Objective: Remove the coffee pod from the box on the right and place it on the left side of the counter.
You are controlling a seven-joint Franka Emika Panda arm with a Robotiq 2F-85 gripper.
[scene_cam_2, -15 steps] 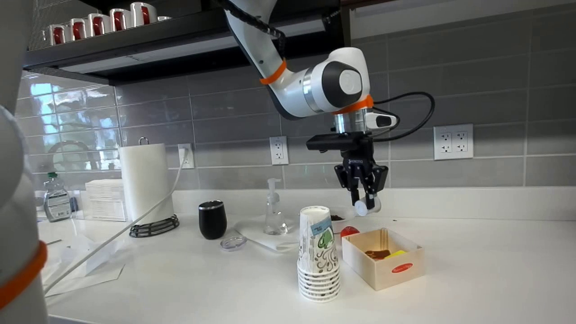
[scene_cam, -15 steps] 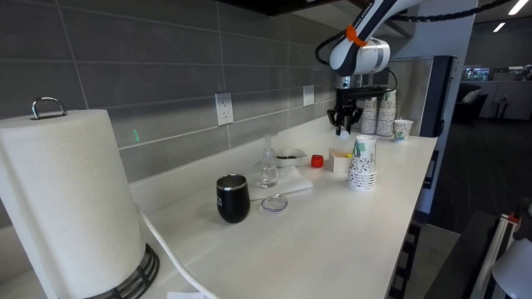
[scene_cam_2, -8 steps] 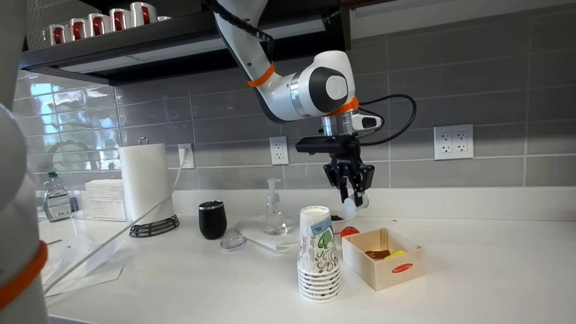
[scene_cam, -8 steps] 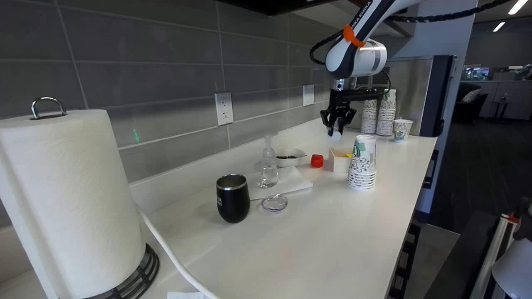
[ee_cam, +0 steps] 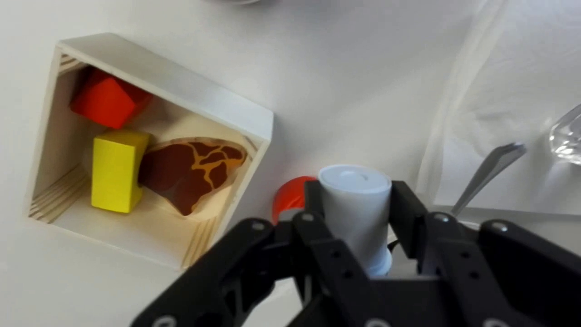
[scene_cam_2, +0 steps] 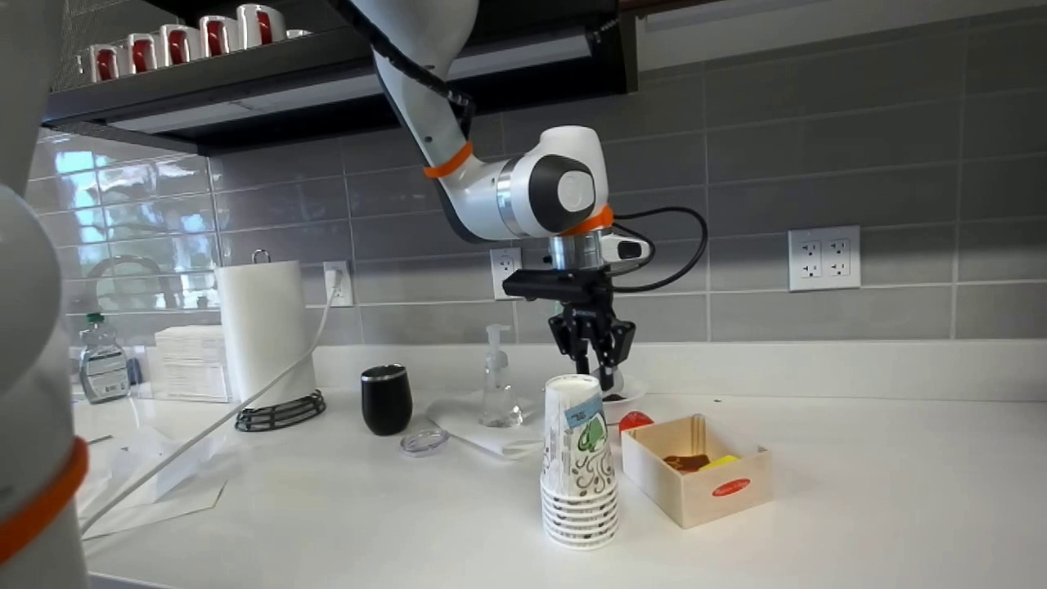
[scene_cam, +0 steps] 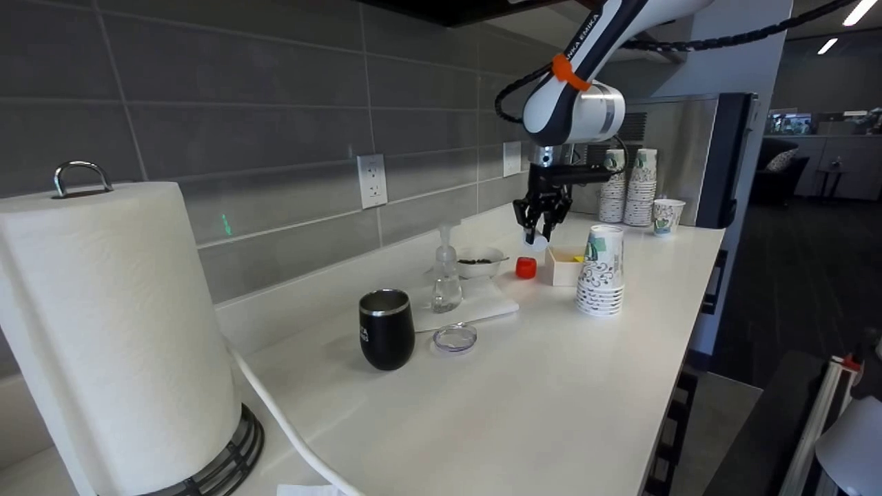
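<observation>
Both exterior views are crossed by a long off-white countertop, backed by a wall of grey tiles. White mugs with red marks are carried on a black shelf, and a paper towel roll is held upright on a dark wire stand. Past the far end, in an exterior view, a dark floor and an armchair can be made out.

Compared with half a second earlier, the gripper has been lowered and shifted toward the towel roll's side. The pale wooden box, the inverted stack of paper cups and the black tumbler have been left in place. A white cylindrical pod is clasped between the two fingers, outside the box and above the countertop, near a white bowl and a red cap-like piece.

Inside the box a red block, a yellow block and a steak-shaped piece are seen, the last just beside the yellow block. Dark bits are held in the bowl. Clear liquid is contained in a pump bottle, which is stood on a folded white cloth. A clear lid is laid near the tumbler.
</observation>
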